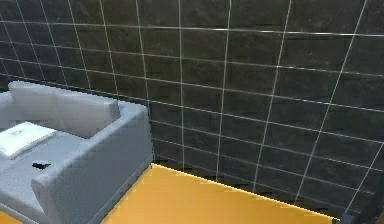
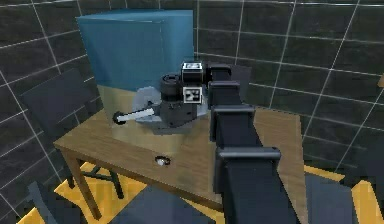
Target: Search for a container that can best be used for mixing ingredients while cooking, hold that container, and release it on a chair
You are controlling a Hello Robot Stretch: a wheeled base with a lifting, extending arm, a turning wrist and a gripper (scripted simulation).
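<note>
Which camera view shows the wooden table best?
The arm side view: the wooden table lies in its middle, with its top and one leg in sight. The forward view faces a grey armchair and a dark tiled wall.

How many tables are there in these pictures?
1. A wooden table stands across the arm side view's middle, with a big blue box at its far side; others may lie out of sight.

Grey sofa (image 1: 70,130): cut by the forward view's left and bottom edges; dark speck (image 1: 41,165) on its seat too small to identify. Arm (image 2: 240,150) hides part of the surface (image 2: 110,140); whether the jaws hold the grey rounded object (image 2: 148,100) cannot be told.
</note>
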